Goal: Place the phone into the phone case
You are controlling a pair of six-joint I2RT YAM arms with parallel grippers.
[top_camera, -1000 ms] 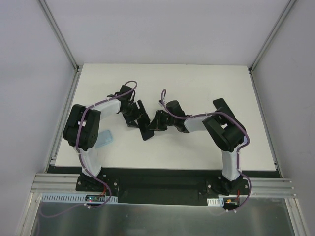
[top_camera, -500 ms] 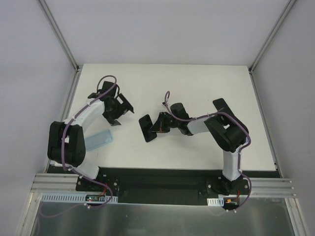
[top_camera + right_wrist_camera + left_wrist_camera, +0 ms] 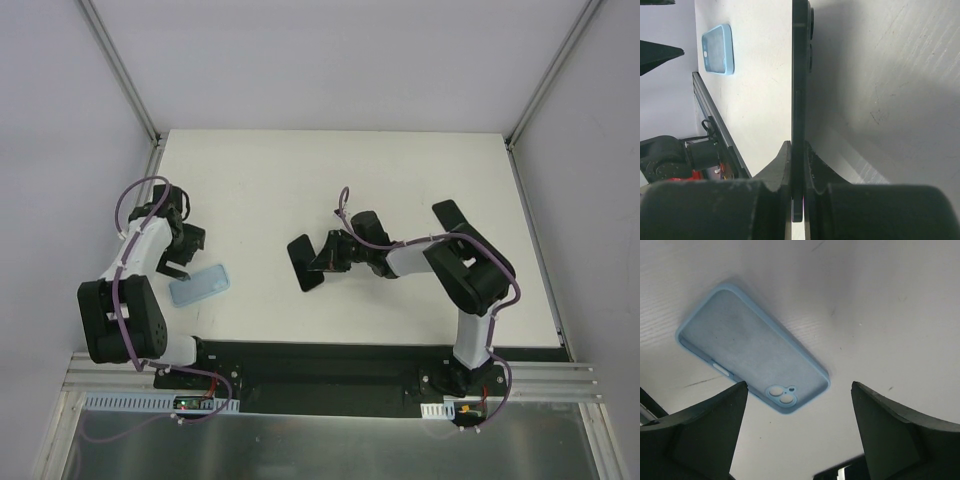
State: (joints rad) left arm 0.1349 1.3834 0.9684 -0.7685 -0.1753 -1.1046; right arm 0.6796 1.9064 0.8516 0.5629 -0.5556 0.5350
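The right gripper point(image 3: 798, 146) is clamped on the thin edge of the slim, glossy black slab phone point(image 3: 304, 263) at mid-table. The matte light-blue, round-cornered phone case point(image 3: 752, 347) lies flat on the white table point(image 3: 420, 180) under the left gripper point(image 3: 798, 390), whose jaws gape wide and empty.

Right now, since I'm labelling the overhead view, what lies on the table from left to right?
The blue phone case → black phone → right gripper clamping it. The left gripper shares the case's left-right span, so it is left out.
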